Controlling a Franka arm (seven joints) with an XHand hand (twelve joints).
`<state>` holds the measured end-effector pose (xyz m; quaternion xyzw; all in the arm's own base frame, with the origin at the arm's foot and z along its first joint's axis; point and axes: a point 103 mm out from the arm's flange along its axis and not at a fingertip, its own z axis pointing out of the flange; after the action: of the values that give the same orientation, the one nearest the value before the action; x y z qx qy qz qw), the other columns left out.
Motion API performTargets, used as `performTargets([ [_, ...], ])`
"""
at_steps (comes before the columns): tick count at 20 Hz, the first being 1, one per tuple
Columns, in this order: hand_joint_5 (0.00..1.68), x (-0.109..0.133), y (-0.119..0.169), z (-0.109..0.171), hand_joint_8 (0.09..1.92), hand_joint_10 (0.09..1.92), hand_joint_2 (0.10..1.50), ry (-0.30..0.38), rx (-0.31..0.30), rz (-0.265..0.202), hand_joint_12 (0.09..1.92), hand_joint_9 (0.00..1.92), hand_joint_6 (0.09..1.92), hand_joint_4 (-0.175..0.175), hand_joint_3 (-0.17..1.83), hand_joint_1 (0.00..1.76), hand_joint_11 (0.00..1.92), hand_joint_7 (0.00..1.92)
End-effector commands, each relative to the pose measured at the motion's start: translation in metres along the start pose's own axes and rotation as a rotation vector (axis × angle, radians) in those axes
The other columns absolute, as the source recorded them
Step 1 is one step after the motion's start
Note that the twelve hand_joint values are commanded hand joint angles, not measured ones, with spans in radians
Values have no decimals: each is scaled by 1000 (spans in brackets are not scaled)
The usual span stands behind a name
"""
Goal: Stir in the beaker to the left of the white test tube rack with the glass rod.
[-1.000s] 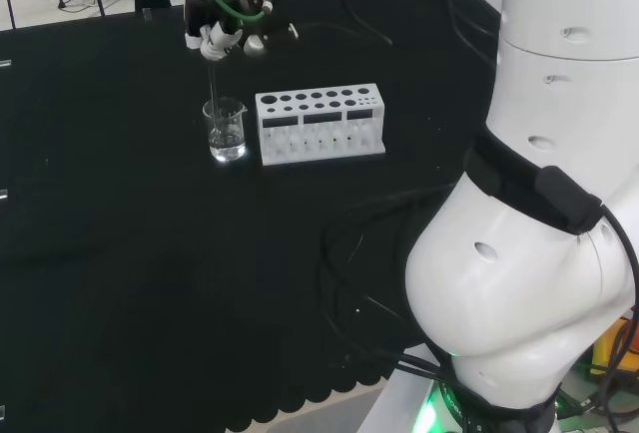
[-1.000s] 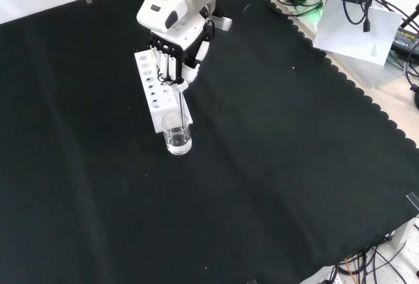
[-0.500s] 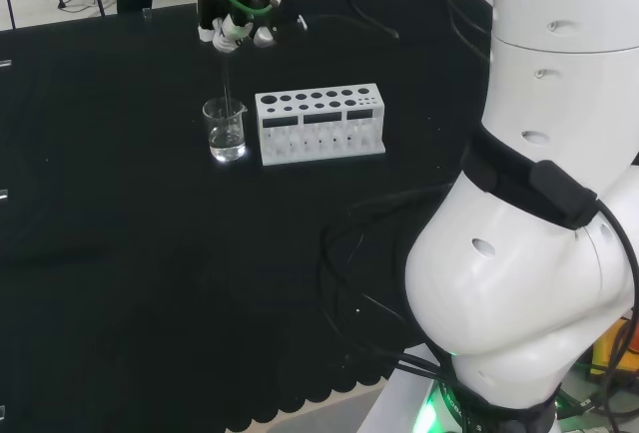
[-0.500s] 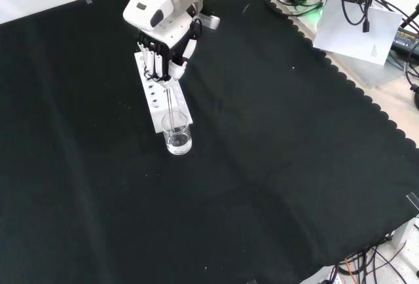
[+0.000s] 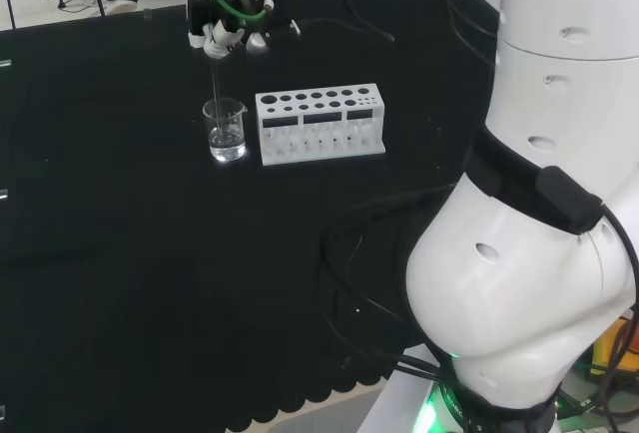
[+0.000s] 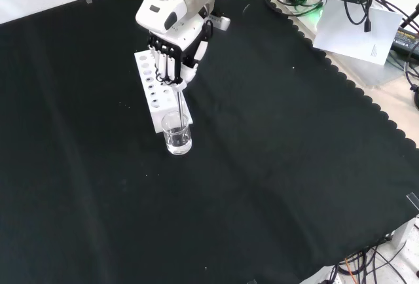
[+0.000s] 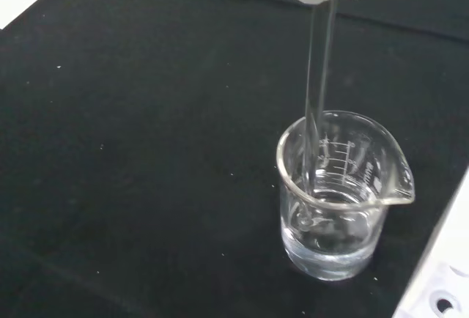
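Stirring step, rod in the liquid. The small clear glass beaker, with a pour spout and printed graduations, stands upright on the black cloth just beside one short end of the white plastic test tube rack; in the head view that is the rack's left end. It holds a shallow layer of clear liquid. The black and white robot hand hangs above the beaker, its fingers curled round the top of the thin clear glass rod, which runs down nearly upright through the beaker's mouth. In the wrist view the rod's lower end sits in the liquid, close to the wall on the side away from the spout.

To do this step well, you should keep the rod's tip under the liquid surface and sweep it in small circles about the beaker's centre. Hold the rod near upright, so that it does not lever against the rim. The beaker looks light and free-standing; a push on its wall would likely slide or tip it toward the rack. Judge the depth from the wrist view, where the tip shows against the base.
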<state>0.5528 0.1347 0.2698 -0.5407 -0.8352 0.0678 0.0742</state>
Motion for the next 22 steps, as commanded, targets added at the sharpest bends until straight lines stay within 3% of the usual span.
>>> performTargets([
  [1,1172,1,14,0,906,965,1026,-4,-8,-7,493,1212,357,-175,0,1413,1571,1060],
  [11,1174,-37,5,-5,904,962,1026,-45,-11,47,493,1214,354,-175,0,1413,1571,1062],
  [22,1175,0,-3,-5,902,960,1026,-43,-13,0,492,1215,353,-175,0,1413,1571,1063],
])
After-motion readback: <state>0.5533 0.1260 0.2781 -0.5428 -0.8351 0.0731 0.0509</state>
